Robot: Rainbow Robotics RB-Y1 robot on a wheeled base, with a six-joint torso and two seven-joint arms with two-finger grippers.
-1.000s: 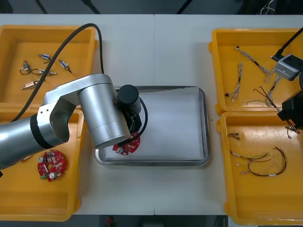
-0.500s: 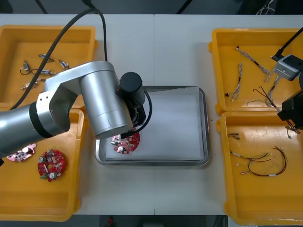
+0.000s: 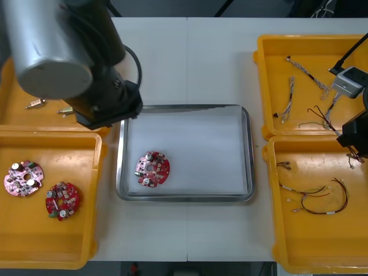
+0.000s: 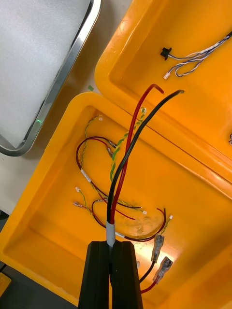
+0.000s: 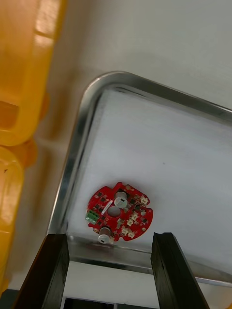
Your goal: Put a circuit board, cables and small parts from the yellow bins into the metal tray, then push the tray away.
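Front view: left arm (image 3: 63,52) is high over the far-left yellow bin (image 3: 20,115) and the tray's far-left corner, wrist pointing down. The left gripper (image 5: 110,235) is open and empty, 2 fingers spread wide above the metal tray (image 3: 248,150). 1 round red circuit board (image 3: 152,170) lies flat in the tray's near-left part, clear of the fingers. The right gripper (image 4: 112,244) is at the table's right edge over the near-right yellow bin (image 3: 322,247), clamped on 1 red and black cable (image 4: 126,154) that reaches out past the fingertips.
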